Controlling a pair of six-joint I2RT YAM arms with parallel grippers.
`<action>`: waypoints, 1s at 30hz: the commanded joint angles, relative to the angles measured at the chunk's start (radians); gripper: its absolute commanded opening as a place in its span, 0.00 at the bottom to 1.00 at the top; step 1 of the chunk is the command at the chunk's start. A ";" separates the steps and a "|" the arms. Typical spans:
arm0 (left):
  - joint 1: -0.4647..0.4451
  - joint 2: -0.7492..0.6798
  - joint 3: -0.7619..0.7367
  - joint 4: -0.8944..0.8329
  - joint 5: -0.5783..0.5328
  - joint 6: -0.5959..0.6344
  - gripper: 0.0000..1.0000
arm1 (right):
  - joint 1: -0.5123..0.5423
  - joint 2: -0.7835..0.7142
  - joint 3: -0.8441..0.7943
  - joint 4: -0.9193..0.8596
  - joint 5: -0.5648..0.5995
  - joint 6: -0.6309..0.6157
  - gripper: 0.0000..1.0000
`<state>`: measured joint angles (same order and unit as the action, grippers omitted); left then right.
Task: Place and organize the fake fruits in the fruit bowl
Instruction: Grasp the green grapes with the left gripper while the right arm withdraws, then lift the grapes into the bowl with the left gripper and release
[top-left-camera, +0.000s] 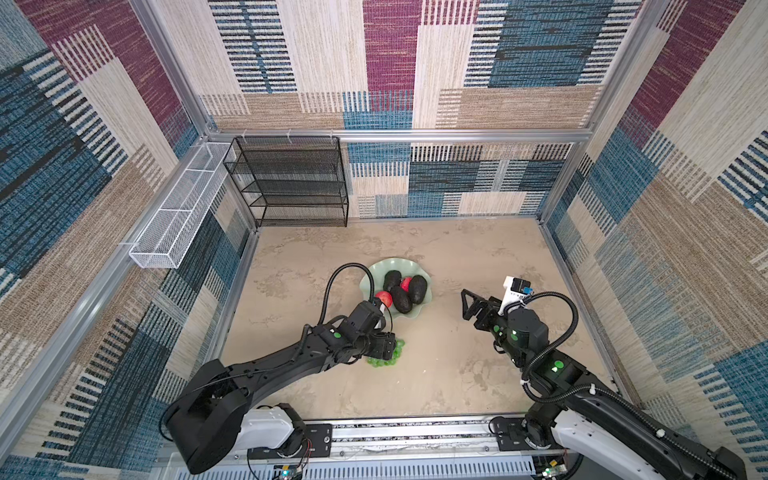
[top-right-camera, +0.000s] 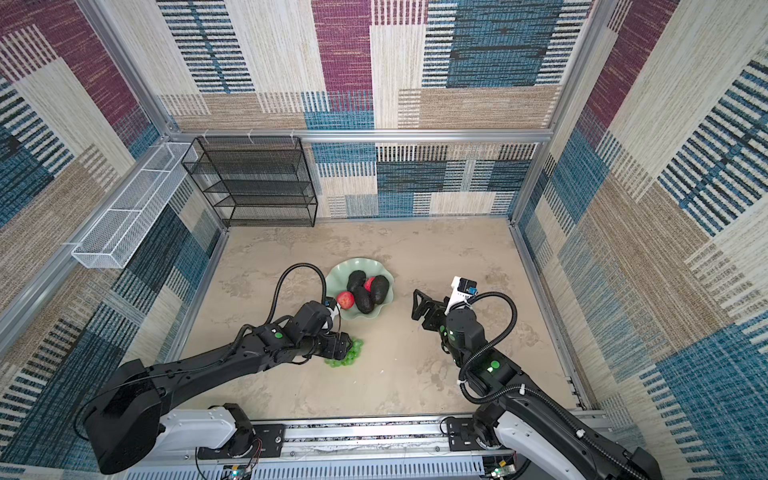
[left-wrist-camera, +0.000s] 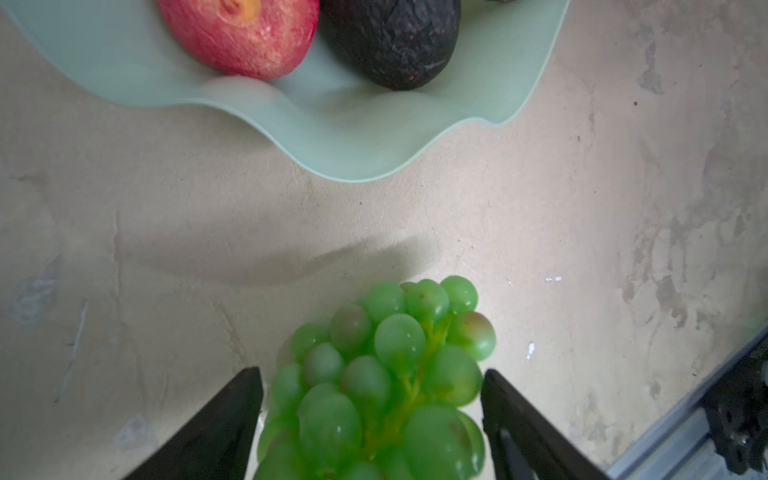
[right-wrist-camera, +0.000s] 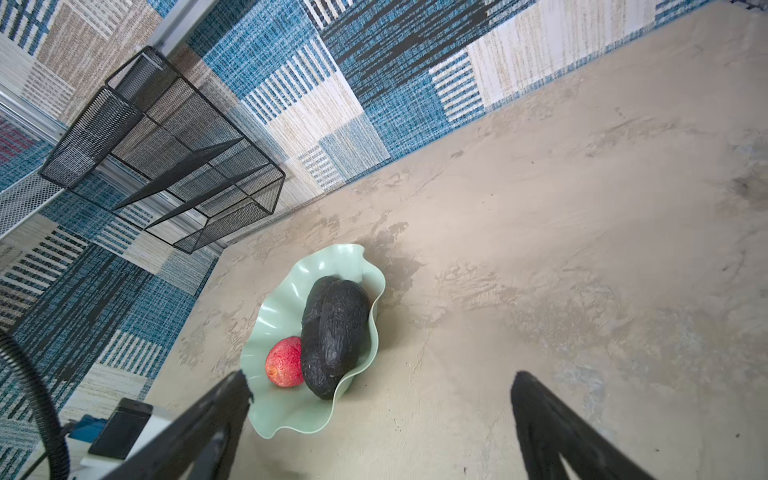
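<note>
1. Lying on the worktop (top-left-camera: 449, 374) between its middle and its near edge, the grapes (top-left-camera: 384, 363) are found just beside the fruit bowl (top-left-camera: 374, 270), clear of its rim.
2. The left tool (left-wrist-camera: 372, 374) is set over the bunch with one finger at each side. Whether the fingers press the grapes cannot be told.
3. In both top views much of the bunch is hidden under the left tool, and only a green fringe is shown.
4. The stem and the bunch's long axis are shown in the left wrist view alone. The axis runs between the two fingers, and the free end is pointed toward the bowl's wavy rim.
5. Three avocados (top-left-camera: 417, 289) and two red fruits (top-left-camera: 384, 298) are counted inside the bowl in both top views. In the right wrist view one red fruit is seen, and the avocados overlap into one dark mass.
6. The avocados' long axes are laid roughly from the far edge to the near edge, the nearest one being slanted.
7. The right tool (top-left-camera: 466, 305) is held wide open and empty above the worktop on the right-edge side of the bowl, with bare worktop between its fingers.
8. A black mesh rack (top-left-camera: 291, 183) is stood at the far left corner.
</note>
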<state>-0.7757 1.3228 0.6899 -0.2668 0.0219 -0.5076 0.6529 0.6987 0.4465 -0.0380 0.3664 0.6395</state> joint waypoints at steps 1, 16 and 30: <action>-0.004 0.055 0.006 0.074 0.003 -0.026 0.86 | 0.001 -0.008 -0.003 -0.006 0.019 0.003 1.00; -0.006 -0.009 -0.049 0.042 0.027 -0.027 0.53 | 0.001 -0.006 -0.015 0.007 0.020 0.010 1.00; 0.040 -0.295 0.113 -0.084 -0.077 0.149 0.54 | 0.001 -0.032 -0.033 -0.012 0.016 0.031 1.00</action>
<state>-0.7555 0.9821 0.7410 -0.3359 -0.0170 -0.4538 0.6529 0.6785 0.4168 -0.0540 0.3763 0.6548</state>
